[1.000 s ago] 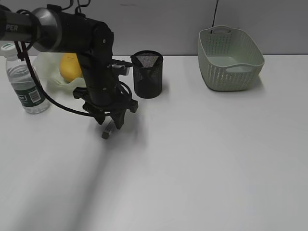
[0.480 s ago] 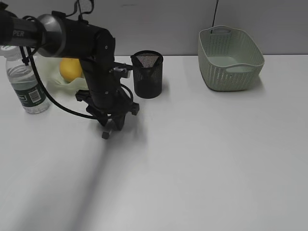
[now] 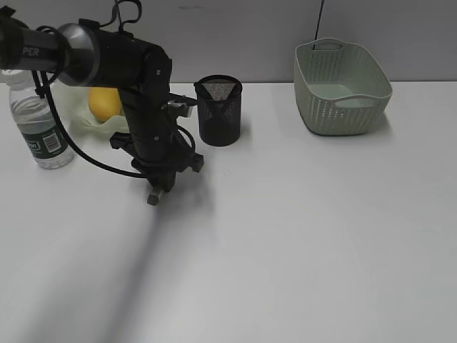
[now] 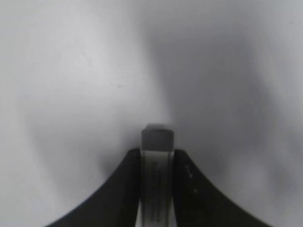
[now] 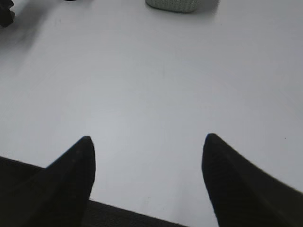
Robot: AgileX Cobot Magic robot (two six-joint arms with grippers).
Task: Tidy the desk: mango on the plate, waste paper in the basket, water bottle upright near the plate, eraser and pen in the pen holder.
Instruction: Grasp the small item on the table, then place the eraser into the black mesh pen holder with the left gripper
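While my left gripper (image 4: 156, 156) has its jaws closed on the eraser (image 4: 157, 138), I should lift straight over the pen holder (image 3: 218, 110); right gripper (image 5: 147, 156) jaws are apart, empty.

Desk (image 3: 300, 236): plain white. Mango (image 3: 104, 102): yellow-orange. Plate (image 3: 71, 107): pale translucent green. Basket (image 3: 341, 87): pale green, woven-pattern sides. Pen holder (image 3: 219, 111): black wire mesh. Water bottle (image 3: 38, 126): clear, dark green label with white print. Left gripper (image 3: 154, 194): black, with a small grey block (image 4: 158, 138) between its black fingers. Right gripper (image 5: 147, 146): black
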